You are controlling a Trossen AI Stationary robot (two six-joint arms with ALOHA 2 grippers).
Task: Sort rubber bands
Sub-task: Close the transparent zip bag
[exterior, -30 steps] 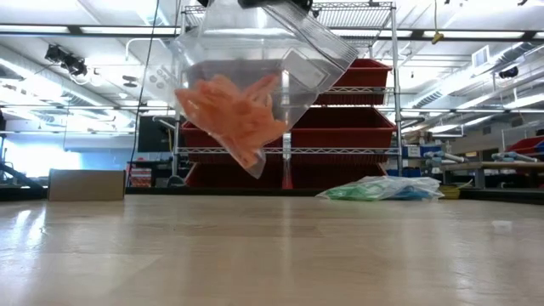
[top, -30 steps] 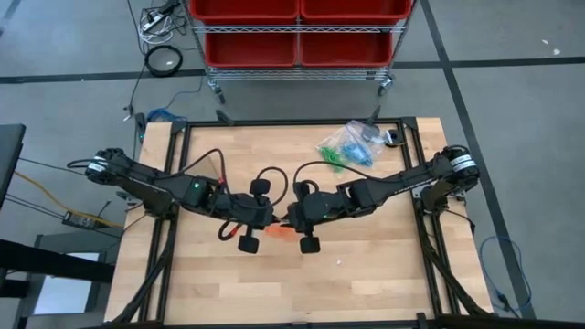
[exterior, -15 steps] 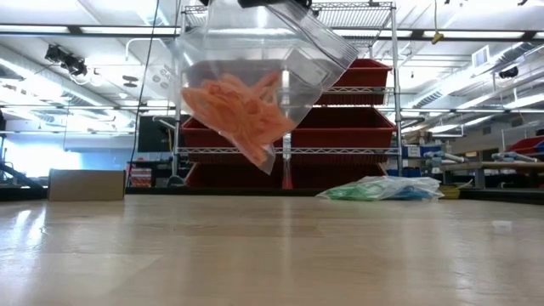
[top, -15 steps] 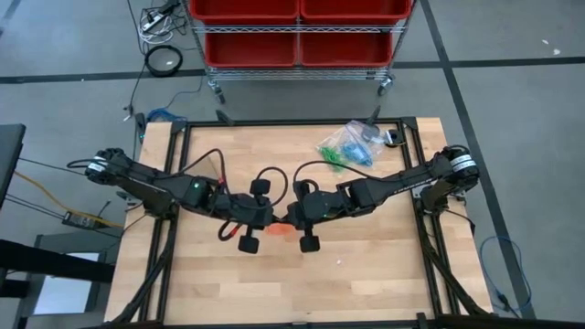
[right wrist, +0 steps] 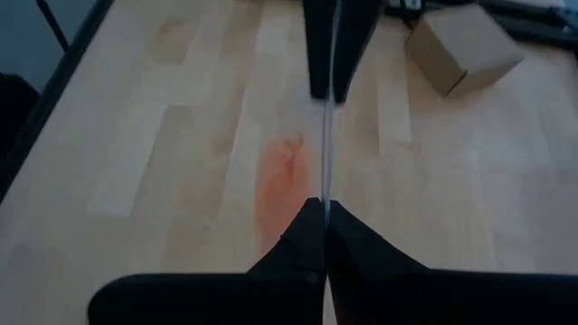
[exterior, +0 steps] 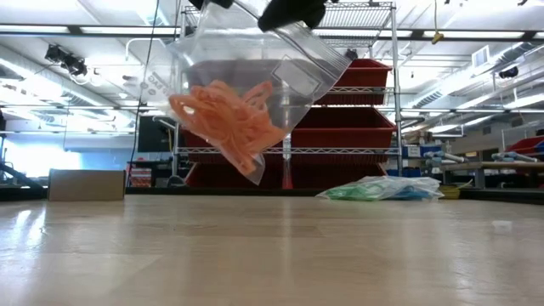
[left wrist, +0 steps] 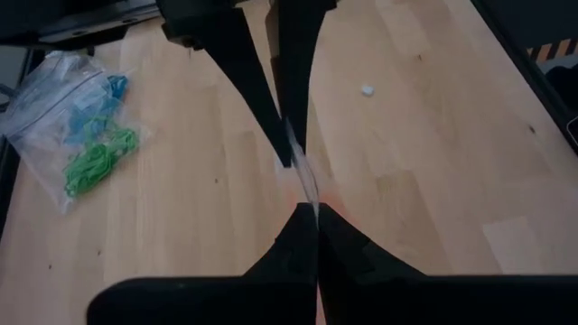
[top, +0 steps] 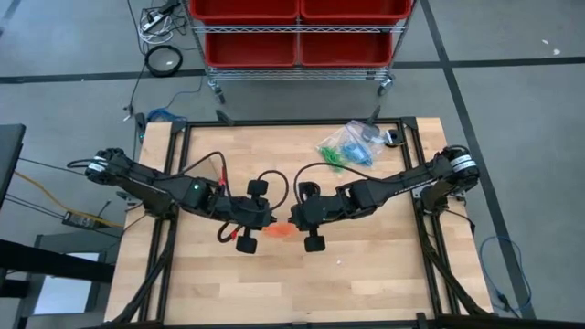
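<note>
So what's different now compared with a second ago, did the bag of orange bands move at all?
Barely. The clear bag of orange rubber bands swung a little and tilted, hanging above the table, and the bands inside shifted. The left end effector and right end effector drew slightly apart, each shut on the bag's top edge. The bag of green and blue bands at the table's far side stayed put.

Pretty standard workshop space: grey concrete floor [top: 512,82] with dark seam lines, and a wire shelving rack [top: 299,68] on casters holding red bins [top: 297,27] right behind the wooden table [top: 366,265]. Long ceiling lights [exterior: 102,38] overhead, and a cardboard box [exterior: 86,184] sits at the far left.
</note>
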